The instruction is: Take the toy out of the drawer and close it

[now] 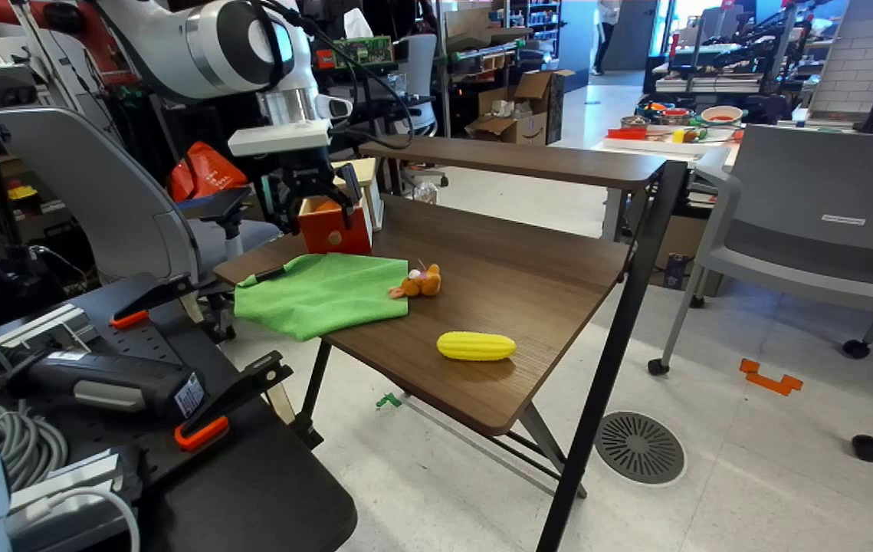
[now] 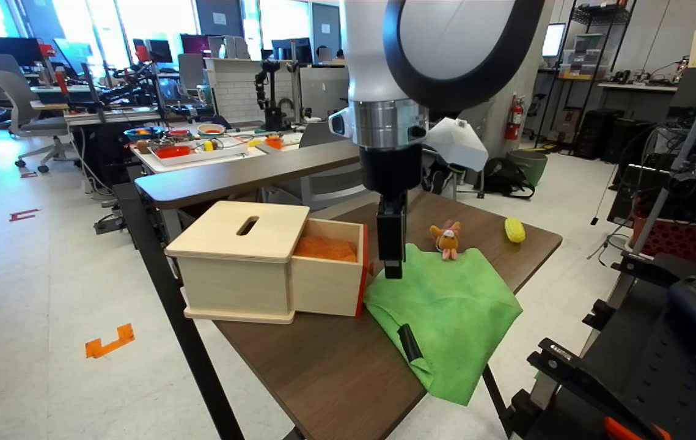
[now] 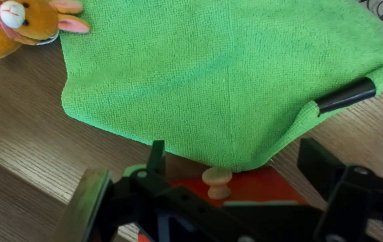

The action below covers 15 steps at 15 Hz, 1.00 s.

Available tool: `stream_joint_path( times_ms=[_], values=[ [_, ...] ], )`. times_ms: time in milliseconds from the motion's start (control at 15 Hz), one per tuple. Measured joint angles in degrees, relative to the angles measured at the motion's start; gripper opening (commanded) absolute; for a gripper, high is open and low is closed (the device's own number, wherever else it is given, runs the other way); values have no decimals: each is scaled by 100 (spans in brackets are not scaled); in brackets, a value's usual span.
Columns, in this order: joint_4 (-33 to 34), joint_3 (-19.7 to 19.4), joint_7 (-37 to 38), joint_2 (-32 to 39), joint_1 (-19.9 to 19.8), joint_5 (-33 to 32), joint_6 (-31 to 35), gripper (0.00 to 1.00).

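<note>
The toy (image 3: 33, 22) is a small plush rabbit with an orange-brown head and body, white muzzle, dark eyes, pink inner ears and pink material beside the muzzle. It is located outside the drawer (image 2: 324, 288), on the table (image 1: 528, 261), inboard of the edge opposite the raised shelf (image 1: 513, 159). Its long axis lies oblique to the table edges. The ears point toward the side edge nearest the drawer and overlap the green cloth (image 3: 191, 87), which overhangs the edge opposite the shelf. The drawer, red-fronted, is partly extended from its wooden housing (image 2: 231, 290) at the table corner beside one end of the shelf. The gripper (image 3: 233, 153) is in the released state, its fingers spread apart in front of the drawer. In the wrist view, the wooden knob (image 3: 217, 183) appears between the fingers; contact cannot be determined.
</note>
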Motion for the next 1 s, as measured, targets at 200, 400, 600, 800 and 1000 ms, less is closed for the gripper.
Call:
stream_joint_path(
  times_ms=[200, 400, 600, 800, 1000],
  values=[
    [38, -1, 0, 164, 15, -51, 180, 100],
    [101, -14, 0, 327, 33, -128, 441, 100],
    [151, -36, 1, 405, 65, -199, 687, 100],
    [172, -56, 1, 406, 100, -218, 820, 100],
    [199, -65, 1, 406, 134, -261, 855, 100]
  ],
)
